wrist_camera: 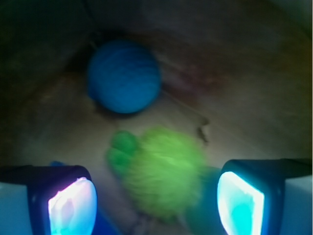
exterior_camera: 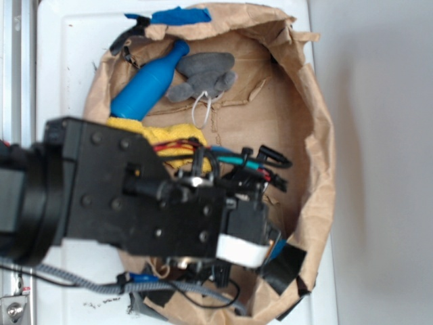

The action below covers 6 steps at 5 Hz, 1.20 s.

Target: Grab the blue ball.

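Note:
In the wrist view the blue ball (wrist_camera: 124,76) lies on the brown paper floor, up and a little left of centre, beyond my fingers. My gripper (wrist_camera: 156,205) is open, with its two glowing pads (wrist_camera: 72,208) far apart at the bottom corners. Between the pads sits a fuzzy green plush toy (wrist_camera: 164,169), nearer to me than the ball and apart from it. The pads touch nothing. In the exterior view my black arm (exterior_camera: 135,196) covers the lower part of the bag, so the ball and the fingers are hidden there.
A crumpled brown paper bag (exterior_camera: 318,135) walls in the work area. Inside it lie a long blue bottle-shaped pin (exterior_camera: 149,81), a grey plush toy (exterior_camera: 203,74) and a yellow cloth (exterior_camera: 172,135). Blue tape (exterior_camera: 179,15) and black tape (exterior_camera: 284,265) patch the rim.

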Motion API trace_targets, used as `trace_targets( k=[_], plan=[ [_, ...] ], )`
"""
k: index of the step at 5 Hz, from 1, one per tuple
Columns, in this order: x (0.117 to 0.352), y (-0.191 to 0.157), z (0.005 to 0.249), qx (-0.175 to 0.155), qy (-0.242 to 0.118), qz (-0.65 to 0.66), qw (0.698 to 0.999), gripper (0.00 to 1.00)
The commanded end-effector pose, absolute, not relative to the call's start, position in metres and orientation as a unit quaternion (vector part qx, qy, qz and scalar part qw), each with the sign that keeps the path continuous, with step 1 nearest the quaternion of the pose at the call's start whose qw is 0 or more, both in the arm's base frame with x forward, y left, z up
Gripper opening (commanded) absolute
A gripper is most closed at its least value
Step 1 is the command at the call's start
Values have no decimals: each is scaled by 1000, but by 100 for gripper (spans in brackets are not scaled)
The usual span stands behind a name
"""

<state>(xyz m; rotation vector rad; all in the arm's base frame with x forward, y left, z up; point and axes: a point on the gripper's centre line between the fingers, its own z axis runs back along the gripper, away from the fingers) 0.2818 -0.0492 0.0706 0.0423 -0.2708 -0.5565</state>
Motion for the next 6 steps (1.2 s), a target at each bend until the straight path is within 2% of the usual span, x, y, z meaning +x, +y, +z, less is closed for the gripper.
trace_targets(
  k=[1, 3, 4, 6],
  plan=[
    [299, -58, 92, -11, -174, -277, 945, 100],
    [318, -53, 73, -31, -234, -266, 935, 100],
    [324, -58, 70, -63, -224, -282, 931, 100],
    [321, -74, 80, -76, -210, -298, 928, 100]
  ],
)
